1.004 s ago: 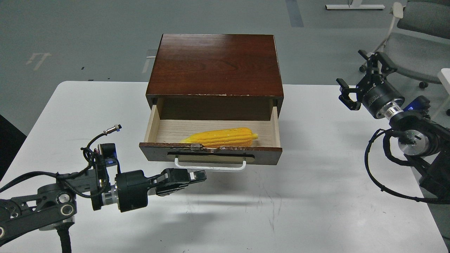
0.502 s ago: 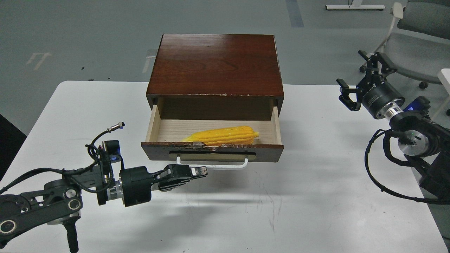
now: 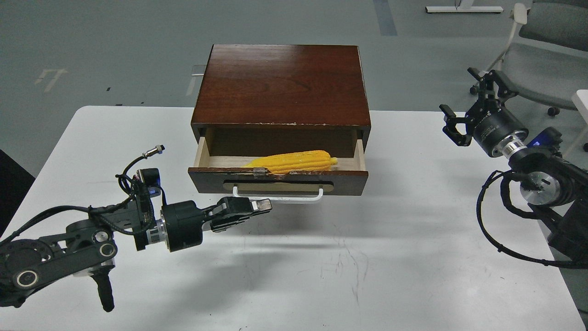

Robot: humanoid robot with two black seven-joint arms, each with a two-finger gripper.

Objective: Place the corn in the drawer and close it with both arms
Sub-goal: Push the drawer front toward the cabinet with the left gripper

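Note:
The yellow corn [image 3: 294, 161] lies inside the dark brown drawer [image 3: 278, 180], which is partly open; only a narrow strip of its pale inside shows. The drawer's white bar handle [image 3: 281, 196] faces me. My left gripper [image 3: 262, 205] is shut, lies level and its tip touches the handle and the drawer front from the near side. My right gripper [image 3: 468, 103] is open and empty, held in the air over the table's back right part, far from the drawer.
The dark wooden cabinet [image 3: 281, 85] holding the drawer stands at the middle back of the white table [image 3: 321, 266]. A grey office chair [image 3: 546, 55] stands on the floor behind my right arm.
My left gripper has moved away from me against the drawer front, and the drawer has slid well into the cabinet with the corn in it. The right arm has hardly moved.

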